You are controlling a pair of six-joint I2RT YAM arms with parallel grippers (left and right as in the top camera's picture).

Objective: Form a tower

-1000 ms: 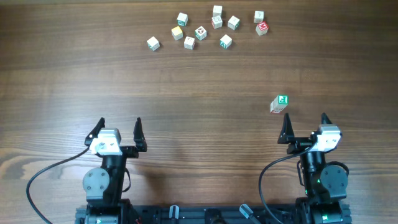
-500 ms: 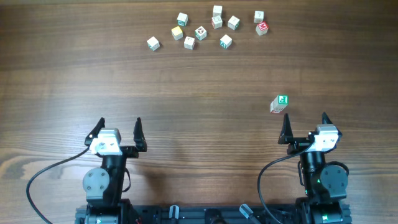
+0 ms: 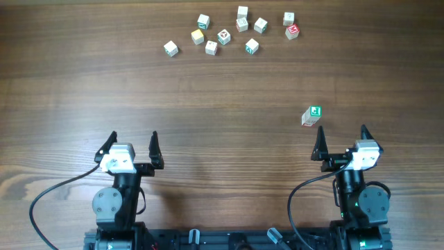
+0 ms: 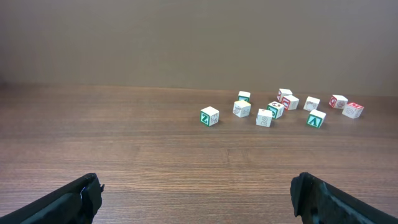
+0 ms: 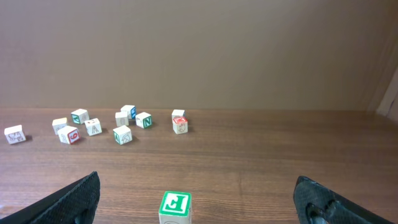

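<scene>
The tower [image 3: 311,116] stands near the right gripper [image 3: 340,130], at its eleven o'clock (a green-marked face on top). That claw and the left gripper [image 3: 133,135] both gape wide, holding nothing. Loose cubes [image 3: 223,35] lie scattered at the table's [image 3: 208,104] twelve o'clock.

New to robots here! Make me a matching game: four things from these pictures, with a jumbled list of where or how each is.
1 tower
2 loose cubes
3 left gripper
4 right gripper

A open, no cube close ahead
B scattered at the table's far side
C open, tower just ahead
D stands alone, green mark on top

Pairs: 1-D, 2-B, 3-A, 4-C
</scene>
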